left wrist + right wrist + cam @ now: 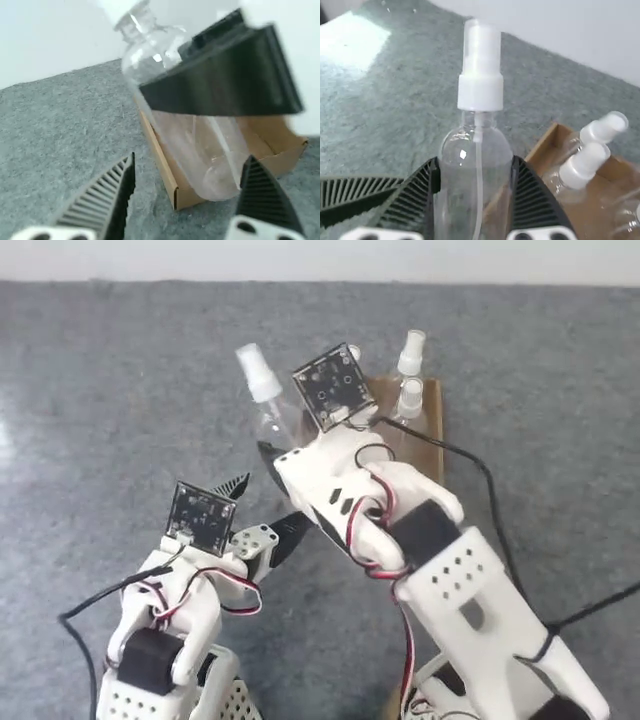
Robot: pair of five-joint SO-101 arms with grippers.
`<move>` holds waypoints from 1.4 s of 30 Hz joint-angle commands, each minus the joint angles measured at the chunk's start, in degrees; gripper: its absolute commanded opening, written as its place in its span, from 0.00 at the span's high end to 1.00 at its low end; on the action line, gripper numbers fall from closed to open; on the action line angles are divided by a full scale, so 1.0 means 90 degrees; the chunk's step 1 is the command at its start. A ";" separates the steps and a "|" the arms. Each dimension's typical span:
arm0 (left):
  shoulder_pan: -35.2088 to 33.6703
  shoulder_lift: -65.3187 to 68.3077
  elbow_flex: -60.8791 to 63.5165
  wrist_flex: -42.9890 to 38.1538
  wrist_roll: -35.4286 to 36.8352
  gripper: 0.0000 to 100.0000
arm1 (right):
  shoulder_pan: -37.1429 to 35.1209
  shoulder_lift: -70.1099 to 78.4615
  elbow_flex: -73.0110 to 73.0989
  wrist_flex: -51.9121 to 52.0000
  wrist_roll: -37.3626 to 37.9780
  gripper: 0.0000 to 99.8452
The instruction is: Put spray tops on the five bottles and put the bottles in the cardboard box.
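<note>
A clear bottle [272, 422] with a white spray top [258, 373] is held in my right gripper [276, 452], which is shut on its body just left of the cardboard box [432, 410]. The right wrist view shows the bottle [475, 200] between the black fingers [415, 200], with the top [480, 75] seated. My left gripper [265, 508] stands open close below it. From the left wrist, the bottle [200, 145] hangs past the spread fingers [107, 197], its base over the box wall [172, 185]. Several capped bottles [410, 370] lie in the box.
Grey carpet [120, 390] covers the table all around. The capped bottles [592, 150] lie at the box's far end. A black cable [490, 490] runs from the right arm across the box's near part.
</note>
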 commanded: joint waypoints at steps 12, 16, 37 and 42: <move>-0.0020 0.0000 -0.0015 -0.0156 -0.0078 0.69 | 0.0161 -0.1324 -0.0332 0.0894 0.0147 0.99; -0.0078 -0.0049 -0.0034 0.0244 -0.0117 0.69 | 0.1187 -0.1324 0.0234 0.0415 0.0332 0.99; -0.2061 -0.0049 0.1040 -0.0479 -0.1094 0.75 | 0.1949 -0.1919 0.4396 -0.3590 0.0664 0.99; -0.2061 -0.0049 0.1040 -0.0479 -0.1094 0.75 | 0.1958 -0.2261 0.4767 -0.3844 0.0694 0.99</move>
